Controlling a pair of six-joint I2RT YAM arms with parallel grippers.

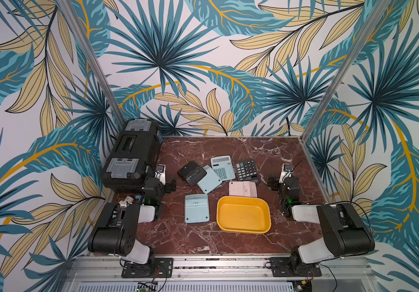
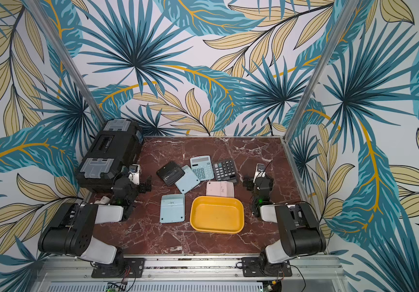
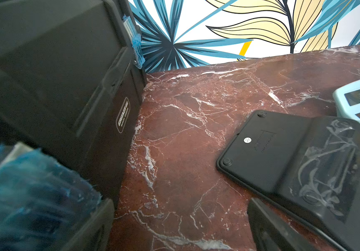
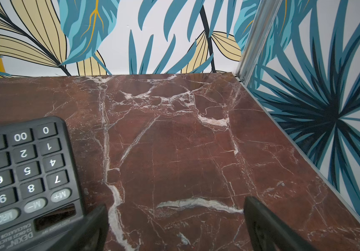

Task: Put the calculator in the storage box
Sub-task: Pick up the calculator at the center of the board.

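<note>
Marble tabletop [image 1: 203,242]; left tool [image 1: 170,186], right tool [image 1: 272,184] low, spread.

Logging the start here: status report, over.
Both jaws open, empty. Storage box empty. Pink calculator just behind it, face down. Nothing in the way.

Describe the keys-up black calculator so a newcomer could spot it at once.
Find the yellow storage box on the marble table. Beyond it, take the black calculator nearest the right arm. Unlike the other black one, it lies keys up.
</note>
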